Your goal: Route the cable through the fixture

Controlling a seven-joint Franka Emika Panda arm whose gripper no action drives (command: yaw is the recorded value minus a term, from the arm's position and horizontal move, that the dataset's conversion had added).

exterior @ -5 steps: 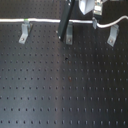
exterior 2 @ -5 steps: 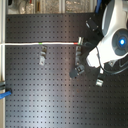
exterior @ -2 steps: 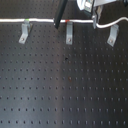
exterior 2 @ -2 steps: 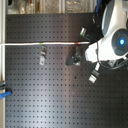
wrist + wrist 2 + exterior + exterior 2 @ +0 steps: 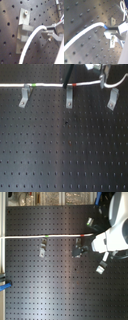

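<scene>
cable (image 5: 50, 85) is stretched pretty straight across the far side of the pegboard tabletop (image 5: 65, 149), running away from the hand (image 5: 47, 33) over two of the metal clips, with the green band (image 5: 33, 85) sitting near the farthest clip (image 5: 24, 97) and the red band (image 5: 75, 85) right by the middle clip (image 5: 69, 98). the hand looks closed down on the cable partway along; in the first wrist view the cord curves straight out from between the fingers (image 5: 53, 28), so i'd say it's pinched, not just resting there.

stuff i'd worry about from here:

- the third clip (image 5: 113, 99) is the one nearest the hand, and in the first exterior view the cable lifts up and away before reaching it. if the hand drops without lining up over the slot, the cord just lands beside the bracket instead of in it.
- the cable is taut-ish. pull much more toward the hand's side and it could pop back out of the two clips farther off. can't actually tell from these shots whether it's seated in them or only lying on top.
- the grip is partway along the cable, but any slip and the cord is gone.
- in the first wrist view the bracket (image 5: 23, 30) is just beside the fingers, so a sloppy descent could knock metal on metal.
</scene>
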